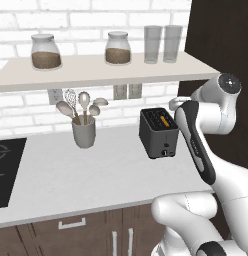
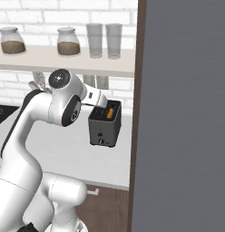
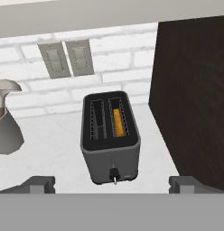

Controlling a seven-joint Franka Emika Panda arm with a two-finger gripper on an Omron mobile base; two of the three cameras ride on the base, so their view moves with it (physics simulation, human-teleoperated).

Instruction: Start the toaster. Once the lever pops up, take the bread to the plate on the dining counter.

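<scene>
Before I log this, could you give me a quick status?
Gripper open, empty, above toaster. Bread in right slot. Nothing in the way.

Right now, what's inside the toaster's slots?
In the hand view the toaster has two top slots: the right one holds an orange-glowing strip, likely the bread's top edge; the left one shows just wire guides. The slot walls hide anything deeper.

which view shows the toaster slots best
The hand view: it looks down on the toaster, showing both top slots, an orange strip in one, and the front lever. The left base view shows it smaller, from the side. In the right base view the arm covers part of its top.
</scene>
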